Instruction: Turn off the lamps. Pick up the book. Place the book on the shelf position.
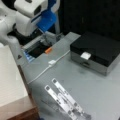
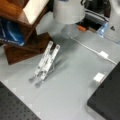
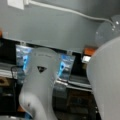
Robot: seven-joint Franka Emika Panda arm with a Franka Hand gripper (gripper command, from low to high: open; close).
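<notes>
The book point(image 1: 10, 77), a blue one, is inside the reddish-brown shelf block point(image 1: 18, 110) at a front view's left. It shows under the wooden block's top. A lamp with a white shade point(image 2: 68, 11) and a clear base point(image 2: 68, 31) stands at the table's back, and its shade does not glow. My gripper point(image 1: 35, 11) hangs close to that lamp, and its fingers are hidden. The shade point(image 3: 105, 80) fills the right of the wrist view. The cord's inline switch point(image 1: 52, 62) lies on the table.
A black box with a white label point(image 1: 96, 48) stands at the right. A folding metal stand point(image 1: 63, 100) lies in front of the wooden block. The white cord point(image 2: 87, 47) crosses the grey table point(image 1: 100, 90). A small orange part point(image 1: 48, 50) sits by the table's back edge.
</notes>
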